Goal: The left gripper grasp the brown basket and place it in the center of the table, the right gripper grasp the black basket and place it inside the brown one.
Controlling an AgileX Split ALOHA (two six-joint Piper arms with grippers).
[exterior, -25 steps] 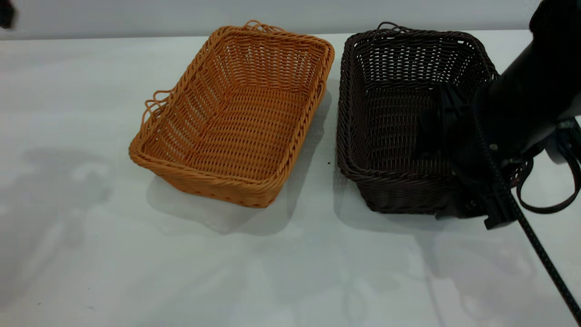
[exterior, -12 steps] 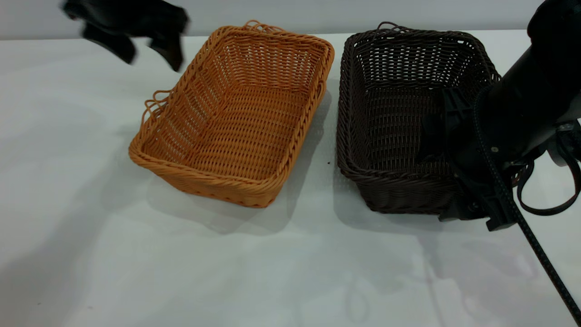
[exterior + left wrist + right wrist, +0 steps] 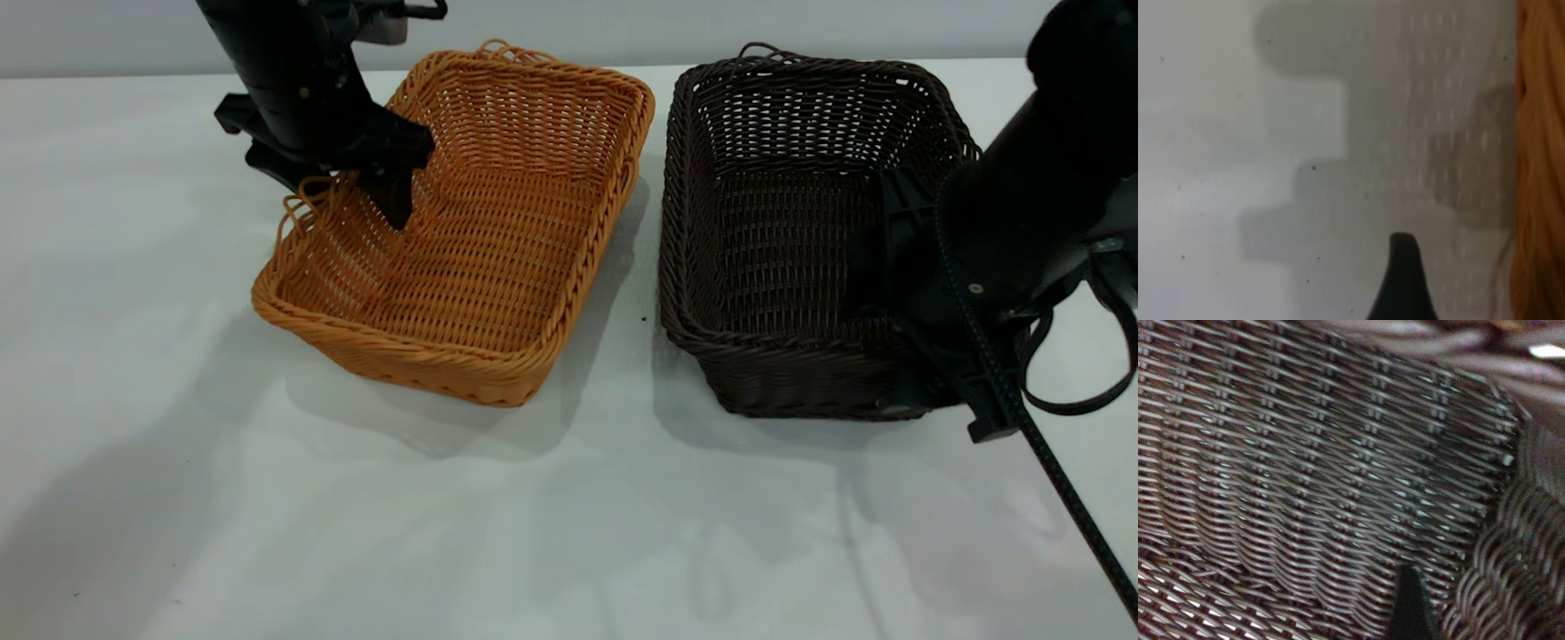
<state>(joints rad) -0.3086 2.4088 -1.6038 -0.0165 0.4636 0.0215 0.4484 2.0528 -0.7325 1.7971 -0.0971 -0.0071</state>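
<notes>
The brown basket stands left of centre on the white table; the black basket stands just to its right. My left gripper is open and straddles the brown basket's left rim by its loop handle, one finger inside. In the left wrist view the outer finger hangs over the table beside the rim. My right gripper is open at the black basket's near right corner, one finger inside the weave next to the braided rim.
Both baskets are empty. Bare tabletop stretches along the whole near side and to the left of the brown basket. A black cable runs from the right arm down to the near right edge.
The left arm has swung in from the far left and come down onto the brown basket's left rim. The right gripper has shifted slightly right along the black basket's corner. Neither basket has moved.
</notes>
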